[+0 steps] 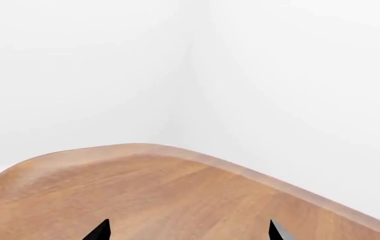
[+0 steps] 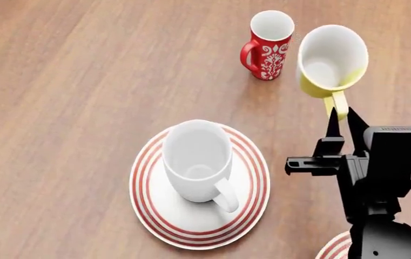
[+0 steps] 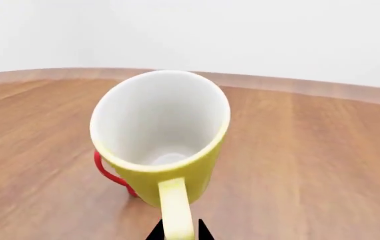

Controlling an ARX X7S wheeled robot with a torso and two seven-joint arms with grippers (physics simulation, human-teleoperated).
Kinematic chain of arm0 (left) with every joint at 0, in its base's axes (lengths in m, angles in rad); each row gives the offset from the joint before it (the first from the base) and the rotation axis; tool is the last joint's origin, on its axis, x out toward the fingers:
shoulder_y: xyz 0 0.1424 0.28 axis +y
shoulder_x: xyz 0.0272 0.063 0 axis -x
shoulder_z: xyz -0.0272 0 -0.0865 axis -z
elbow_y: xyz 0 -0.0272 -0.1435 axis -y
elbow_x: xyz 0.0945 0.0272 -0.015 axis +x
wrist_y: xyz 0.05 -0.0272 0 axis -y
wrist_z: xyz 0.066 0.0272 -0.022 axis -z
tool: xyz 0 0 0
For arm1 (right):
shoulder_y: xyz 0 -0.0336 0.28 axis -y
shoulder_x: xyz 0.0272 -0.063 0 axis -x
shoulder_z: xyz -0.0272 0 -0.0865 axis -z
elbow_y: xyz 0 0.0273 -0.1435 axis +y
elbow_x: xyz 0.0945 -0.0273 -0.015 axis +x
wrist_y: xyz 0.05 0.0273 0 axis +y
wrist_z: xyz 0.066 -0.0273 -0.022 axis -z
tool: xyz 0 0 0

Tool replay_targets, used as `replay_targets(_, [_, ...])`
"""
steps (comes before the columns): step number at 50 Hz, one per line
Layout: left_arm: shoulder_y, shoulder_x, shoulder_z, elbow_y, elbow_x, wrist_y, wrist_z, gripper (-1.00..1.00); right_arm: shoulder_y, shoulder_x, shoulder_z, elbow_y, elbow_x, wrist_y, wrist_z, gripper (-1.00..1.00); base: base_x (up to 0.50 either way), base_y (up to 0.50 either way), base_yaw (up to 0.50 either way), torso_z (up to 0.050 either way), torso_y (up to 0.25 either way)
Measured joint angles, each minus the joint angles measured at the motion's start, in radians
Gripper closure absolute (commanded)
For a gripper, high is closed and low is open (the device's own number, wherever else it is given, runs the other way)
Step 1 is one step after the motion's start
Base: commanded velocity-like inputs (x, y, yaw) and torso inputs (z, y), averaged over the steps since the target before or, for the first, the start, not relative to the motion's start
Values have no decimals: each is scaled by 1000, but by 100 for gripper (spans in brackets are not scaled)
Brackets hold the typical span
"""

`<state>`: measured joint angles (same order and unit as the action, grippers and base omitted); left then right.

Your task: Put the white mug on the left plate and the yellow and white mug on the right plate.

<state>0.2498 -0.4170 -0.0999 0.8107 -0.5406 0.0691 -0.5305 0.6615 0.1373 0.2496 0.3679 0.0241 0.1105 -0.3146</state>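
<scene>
The white mug [image 2: 196, 159] stands upright on the left plate [image 2: 159, 216], handle toward the near right. The yellow and white mug [image 2: 330, 60] is tilted, held by its yellow handle [image 3: 176, 210], which sits between the two fingertips of my right gripper [image 2: 342, 120]. That gripper [image 3: 176, 234] is shut on the handle. Only a red-ringed sliver of the right plate [image 2: 335, 249] shows at the bottom edge, under the right arm. My left gripper [image 1: 188, 231] is open over bare wood; its two dark fingertips [image 1: 100, 231] stand far apart with nothing between them.
A red mug with a white floral pattern [image 2: 268, 46] stands just left of the yellow mug, its red handle [image 3: 110, 172] peeking out behind it. The wooden table's rounded edge [image 1: 176, 152] meets white walls in the left wrist view.
</scene>
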Motion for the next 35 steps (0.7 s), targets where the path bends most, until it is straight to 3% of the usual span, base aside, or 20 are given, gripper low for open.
replay_targets(35, [-22, -10, -2, -25, -11, -4, -11, -100, -523, 66, 149, -659, 117, 171, -82, 100, 0, 0, 0, 0, 0])
